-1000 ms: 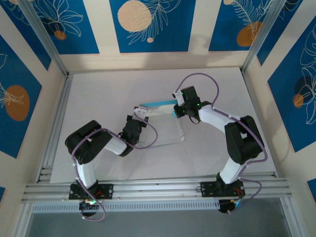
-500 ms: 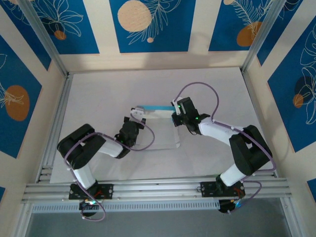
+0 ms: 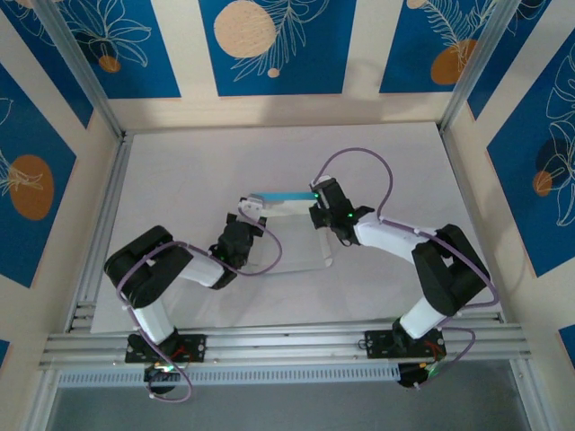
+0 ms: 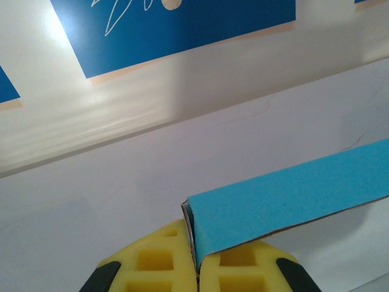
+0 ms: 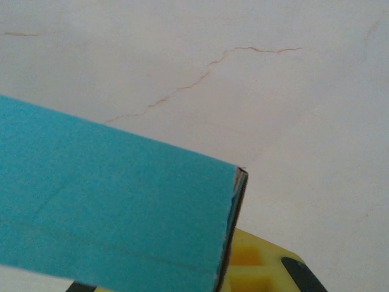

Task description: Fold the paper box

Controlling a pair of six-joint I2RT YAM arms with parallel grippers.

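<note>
You've free table (image 3: 269, 153) beyond and either side — the box (image 3: 286, 196), its blue flap upright, blocks the middle; walls (image 3: 278, 109) close round.

Since one second ago: you pulled the right jaws nearer and slightly left, and the right arm (image 3: 395, 235) stretched out lower. The left arm (image 3: 180, 265) elbow swung left. The paper box (image 3: 289, 238) shifted nearer with them; its blue flap (image 3: 283, 196) now runs more level.
</note>
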